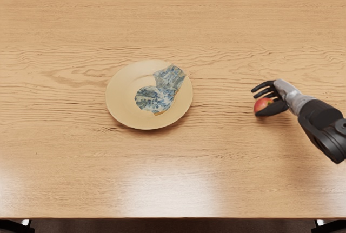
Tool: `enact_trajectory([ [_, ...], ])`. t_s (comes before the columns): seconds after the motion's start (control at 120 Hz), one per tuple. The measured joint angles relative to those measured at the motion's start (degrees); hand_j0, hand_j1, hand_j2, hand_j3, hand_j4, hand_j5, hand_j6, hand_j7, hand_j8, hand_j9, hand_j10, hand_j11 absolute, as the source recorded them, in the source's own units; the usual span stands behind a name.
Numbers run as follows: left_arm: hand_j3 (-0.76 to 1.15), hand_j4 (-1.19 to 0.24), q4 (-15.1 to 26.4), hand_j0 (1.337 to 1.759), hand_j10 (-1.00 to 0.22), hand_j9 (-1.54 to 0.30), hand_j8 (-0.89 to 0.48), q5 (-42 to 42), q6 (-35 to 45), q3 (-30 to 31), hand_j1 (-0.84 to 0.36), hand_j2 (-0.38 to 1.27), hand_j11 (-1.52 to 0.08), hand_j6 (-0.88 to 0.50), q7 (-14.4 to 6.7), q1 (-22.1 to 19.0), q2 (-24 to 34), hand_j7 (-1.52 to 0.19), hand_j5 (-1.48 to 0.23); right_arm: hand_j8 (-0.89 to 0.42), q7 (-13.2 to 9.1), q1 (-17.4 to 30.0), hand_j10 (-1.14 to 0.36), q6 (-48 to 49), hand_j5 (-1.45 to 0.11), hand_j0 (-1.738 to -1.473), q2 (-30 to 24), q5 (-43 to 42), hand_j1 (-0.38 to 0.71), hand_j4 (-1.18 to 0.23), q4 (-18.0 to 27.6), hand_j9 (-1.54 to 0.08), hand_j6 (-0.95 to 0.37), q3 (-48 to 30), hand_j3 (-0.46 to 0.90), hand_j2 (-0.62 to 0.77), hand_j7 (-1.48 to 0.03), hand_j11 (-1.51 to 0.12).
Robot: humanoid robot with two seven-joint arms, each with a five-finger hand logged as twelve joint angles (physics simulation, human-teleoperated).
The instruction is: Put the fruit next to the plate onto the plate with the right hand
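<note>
Wood-grain surface (81, 162) fills view. Round tan plate (121, 108) at centre, blue-patterned patch on its right half. Right hand (270, 99) enters from right edge, dark fingers curled around fruit (263, 104), apparently gripping it. Fruit small, round, red with yellowish blush, well right of plate, low near surface.

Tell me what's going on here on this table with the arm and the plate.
The robot's right hand has reached in from the right edge and has its fingers curled around a small red fruit, well off to the right of the plate. The plate sits mid-table with a blue patterned patch on it, and the fruit has not reached it yet. Whether the fruit is lifted off the wood cannot be told. The left arm is out of view.
</note>
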State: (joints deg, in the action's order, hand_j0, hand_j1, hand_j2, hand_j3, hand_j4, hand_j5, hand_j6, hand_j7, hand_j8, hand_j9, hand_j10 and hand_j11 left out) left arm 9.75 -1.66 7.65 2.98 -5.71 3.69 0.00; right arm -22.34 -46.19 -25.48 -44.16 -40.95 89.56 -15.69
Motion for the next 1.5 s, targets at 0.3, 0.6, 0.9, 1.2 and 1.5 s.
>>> enact_trajectory([
  [0.3,0.00,-0.01,-0.01,1.658,-0.01,-0.01,-0.01,0.00,0.00,0.00,0.34,0.00,-0.01,-0.01,0.00,0.00,0.00,-0.01,-0.01,-0.44,-2.56,-2.77,-0.45,0.77,-0.68,-1.657,2.25,0.15,0.23,-0.52,0.01,-0.69,-0.52,-0.03,0.00,0.01,-0.68,-0.68],
  [0.6,0.00,-0.01,0.00,1.658,-0.01,-0.01,-0.01,0.00,0.00,0.00,0.34,0.00,-0.01,-0.01,0.00,0.00,0.00,-0.01,-0.01,-0.44,-4.83,-5.33,-0.45,0.77,-0.68,-1.657,5.39,0.16,0.23,-0.52,0.09,-0.69,-0.52,-0.04,0.00,0.01,-0.68,-0.68],
  [0.9,0.00,-0.01,-0.01,1.658,-0.01,-0.01,-0.01,0.00,0.00,0.00,0.34,0.00,-0.01,-0.01,0.00,0.00,0.00,-0.01,-0.01,-0.43,-6.00,-7.07,-0.45,0.63,-0.68,-1.657,8.73,0.17,0.23,-0.52,0.01,-0.69,-0.52,-0.04,0.00,0.01,-0.68,-0.68],
  [1.2,0.00,-0.01,0.00,1.658,-0.01,-0.01,-0.01,0.00,0.00,0.01,0.34,0.00,-0.01,-0.01,0.00,0.00,0.00,-0.01,-0.01,-0.43,-6.92,-8.56,-0.45,0.56,-0.68,-1.657,12.16,0.23,0.23,-0.52,0.00,-0.69,-0.52,-0.10,0.00,0.01,-0.68,-0.68],
  [1.5,0.00,-0.01,0.00,1.658,-0.01,-0.01,-0.01,0.00,0.00,0.01,0.34,0.00,-0.01,-0.01,0.00,0.00,0.00,-0.01,-0.01,-0.43,-7.80,-9.77,-0.45,0.25,-0.68,-1.657,15.00,0.24,0.23,-0.52,-0.07,-0.69,-0.52,-0.17,0.00,0.01,-0.68,-0.68],
])
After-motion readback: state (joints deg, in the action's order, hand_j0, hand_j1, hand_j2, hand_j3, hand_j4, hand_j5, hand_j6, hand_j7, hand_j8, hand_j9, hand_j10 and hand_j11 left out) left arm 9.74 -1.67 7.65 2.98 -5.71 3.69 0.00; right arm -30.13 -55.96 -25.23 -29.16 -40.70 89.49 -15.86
